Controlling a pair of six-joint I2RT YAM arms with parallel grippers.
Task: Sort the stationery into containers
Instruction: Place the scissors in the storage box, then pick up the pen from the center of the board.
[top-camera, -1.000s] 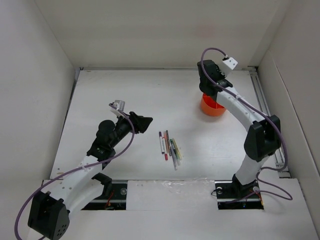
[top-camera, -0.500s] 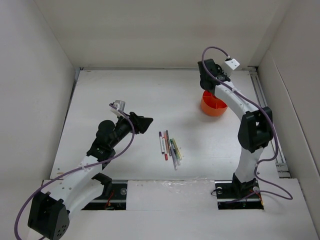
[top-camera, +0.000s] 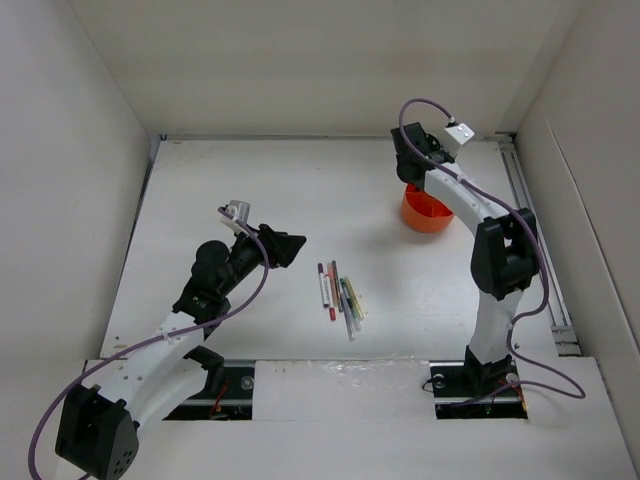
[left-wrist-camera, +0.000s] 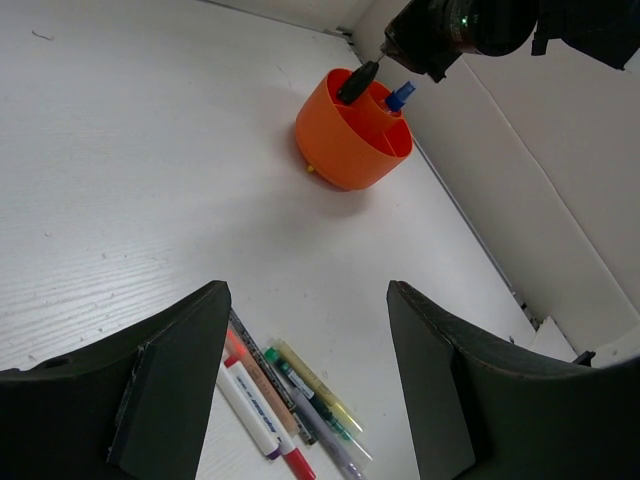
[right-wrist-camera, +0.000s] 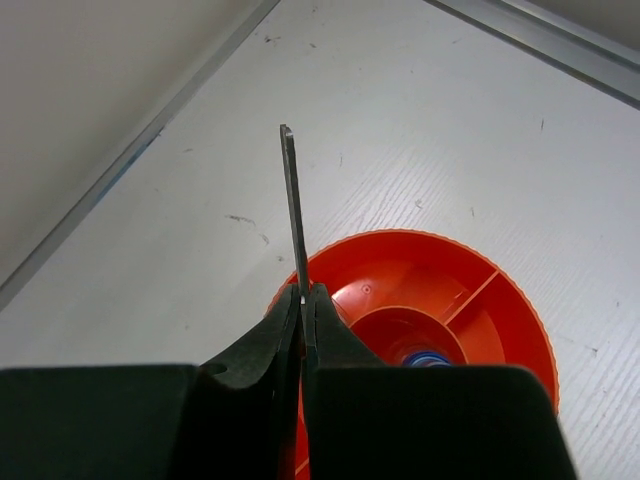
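Note:
Several pens and markers (top-camera: 340, 295) lie side by side on the table's middle, red, white, green, yellow and dark; the left wrist view shows them (left-wrist-camera: 285, 400) just under my left gripper (left-wrist-camera: 310, 290), which hovers open and empty. The round orange holder (top-camera: 425, 215) stands at the back right. My right gripper (right-wrist-camera: 303, 295) is shut on a thin dark pen (right-wrist-camera: 293, 210) above the holder's back-left rim. A blue-capped bottle (left-wrist-camera: 398, 97) stands in the holder's inner ring (right-wrist-camera: 425, 358).
White walls enclose the table on three sides. A metal rail (top-camera: 530, 220) runs along the right edge, close to the holder. My left gripper (top-camera: 290, 246) hangs left of the pens.
The right arm has folded more upright and its wrist has shifted slightly left over the holder, still gripping the dark pen. The left arm has not moved.

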